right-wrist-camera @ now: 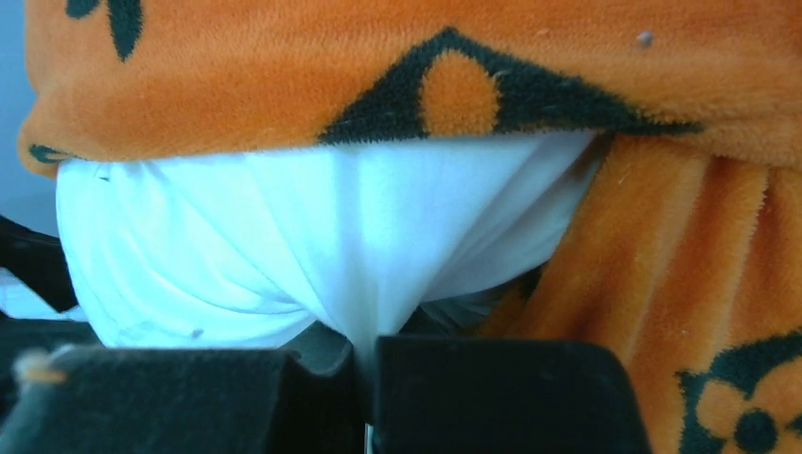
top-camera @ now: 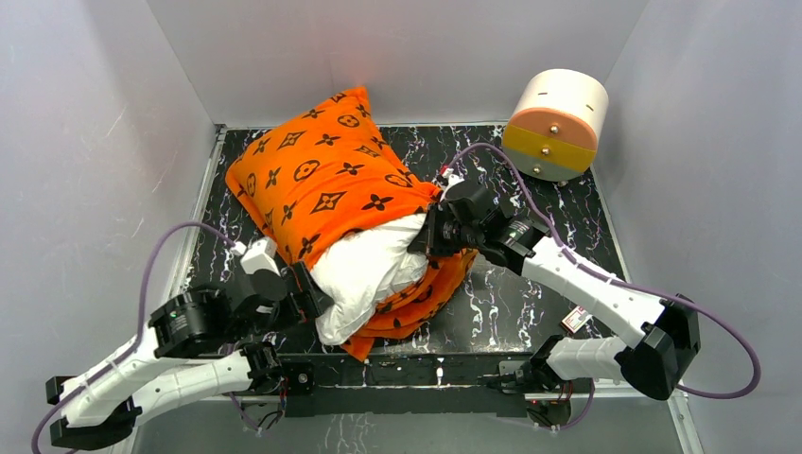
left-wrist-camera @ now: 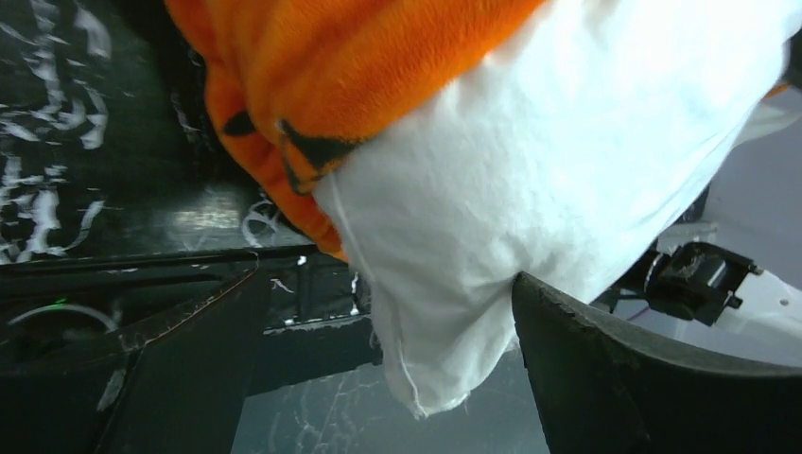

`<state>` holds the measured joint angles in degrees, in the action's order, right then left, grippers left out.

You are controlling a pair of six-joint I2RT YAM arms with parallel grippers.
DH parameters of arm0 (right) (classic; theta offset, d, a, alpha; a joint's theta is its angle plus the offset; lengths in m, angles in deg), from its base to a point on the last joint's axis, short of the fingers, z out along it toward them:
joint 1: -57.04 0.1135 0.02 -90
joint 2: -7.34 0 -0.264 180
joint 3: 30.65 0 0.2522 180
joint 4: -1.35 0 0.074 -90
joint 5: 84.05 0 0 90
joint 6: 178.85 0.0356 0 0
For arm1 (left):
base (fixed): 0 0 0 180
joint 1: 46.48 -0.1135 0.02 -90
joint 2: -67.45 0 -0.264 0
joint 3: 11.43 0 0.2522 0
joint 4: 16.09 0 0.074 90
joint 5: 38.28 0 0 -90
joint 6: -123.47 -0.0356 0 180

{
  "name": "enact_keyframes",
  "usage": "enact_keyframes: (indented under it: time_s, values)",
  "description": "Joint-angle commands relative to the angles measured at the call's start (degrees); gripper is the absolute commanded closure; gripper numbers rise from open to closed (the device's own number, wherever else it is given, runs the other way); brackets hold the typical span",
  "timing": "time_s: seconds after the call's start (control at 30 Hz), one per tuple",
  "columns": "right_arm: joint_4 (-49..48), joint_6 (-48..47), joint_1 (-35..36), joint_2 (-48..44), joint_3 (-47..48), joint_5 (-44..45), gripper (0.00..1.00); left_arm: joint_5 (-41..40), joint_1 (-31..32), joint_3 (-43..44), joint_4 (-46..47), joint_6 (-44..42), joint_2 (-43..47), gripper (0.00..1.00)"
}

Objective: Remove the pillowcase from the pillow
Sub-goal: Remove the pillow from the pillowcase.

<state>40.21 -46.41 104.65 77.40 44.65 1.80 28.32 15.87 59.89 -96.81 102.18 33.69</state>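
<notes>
Checking the top view first: spotted the pillowcase (top-camera: 322, 175) covering the far half of the pillow (top-camera: 364, 274) on the table (top-camera: 530, 293), with the white end poking out toward the arms. Found the right gripper (top-camera: 430, 232) at the cover's open edge and the left gripper (top-camera: 303, 293) by the bare near corner.

Moving to the left wrist view: saw the fingers (left-wrist-camera: 615, 369) spread wide on either side of that white corner, probably lined up for a grab.

Finishing with the right wrist view: caught the jaws pressed together, pinching a tuck of white pillow fabric just under the orange hem, likely to anchor the pillow for peeling the cover off.
</notes>
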Motion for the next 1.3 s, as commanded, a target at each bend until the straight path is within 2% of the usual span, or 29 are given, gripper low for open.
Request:
enact_keyframes:
  time_s: [0.0,0.03,0.07,0.17,0.2,0.3,0.33,0.43,0.47,0.53,0.57,0.6,0.7,0.77,0.9,1.07,1.13,1.27]
  values:
    - [-9.4,2.1,-0.6,1.0,7.0,1.1,1.0,8.7,0.0,-8.3,14.8,-0.7,0.7,0.02]
    - [-9.2,2.4,-0.6,1.5,6.9,0.8,1.0,10.5,0.0,-10.1,20.9,-1.5,0.7,0.02]
    - [-11.5,4.2,-0.7,2.2,4.7,-1.7,1.0,13.6,0.0,-14.7,34.4,-3.5,-1.0,0.02]
    - [-12.5,4.9,-0.7,2.5,3.2,-3.5,1.0,14.5,0.0,-16.1,46.4,-5.9,-5.5,0.02]
    - [-12.3,5.0,-0.7,2.5,2.9,-3.7,1.0,13.8,0.0,-15.7,49.3,-7.1,-7.3,0.04]
    - [-11.1,4.4,-0.7,1.2,0.7,-3.0,0.99,11.9,0.0,-13.4,58.0,-11.8,-12.2,0.43]
    - [-10.1,3.9,-0.7,0.4,0.0,-2.1,0.96,11.3,0.0,-11.9,59.3,-13.6,-14.5,0.54]
    - [-2.8,2.2,-0.7,-2.2,-0.7,4.8,0.77,7.1,0.0,-4.6,55.6,-18.7,-19.2,1.0]
    - [0.2,1.7,-0.7,-3.5,-0.8,8.4,0.68,5.8,0.0,-2.6,54.2,-20.0,-20.0,1.0]
    - [5.8,1.4,-0.7,-6.8,-1.7,14.9,0.39,3.8,0.0,0.2,53.7,-22.8,-20.4,1.0]
    - [7.5,0.9,-0.7,-8.9,-2.6,16.6,0.31,3.1,0.0,1.0,54.1,-24.0,-20.3,1.0]
    - [8.3,0.0,-0.7,-11.1,-3.7,17.0,0.29,2.1,0.0,1.9,54.2,-25.0,-20.2,1.0]
    - [10.5,0.6,-0.7,-18.9,-5.8,18.8,0.27,0.3,-0.1,4.5,54.3,-27.4,-20.6,1.0]
    - [14.0,9.2,-0.7,-23.8,-7.1,23.2,0.28,0.6,-0.1,5.9,54.7,-28.2,-21.3,1.0]
    - [7.7,15.9,-0.7,-31.2,-15.6,19.8,0.27,2.5,0.0,7.3,56.4,-28.7,-23.0,1.0]
    - [-1.8,19.0,-0.7,-25.1,-19.8,8.9,0.3,4.5,0.0,8.9,57.6,-28.4,-25.2,1.0]
    - [-5.2,21.2,-0.6,-22.5,-21.0,8.8,0.34,4.7,0.0,9.5,57.1,-28.3,-25.7,1.0]
    - [-20.1,23.9,-0.6,-21.7,-26.9,10.4,0.35,5.9,-0.1,10.3,57.4,-28.4,-26.5,1.0]
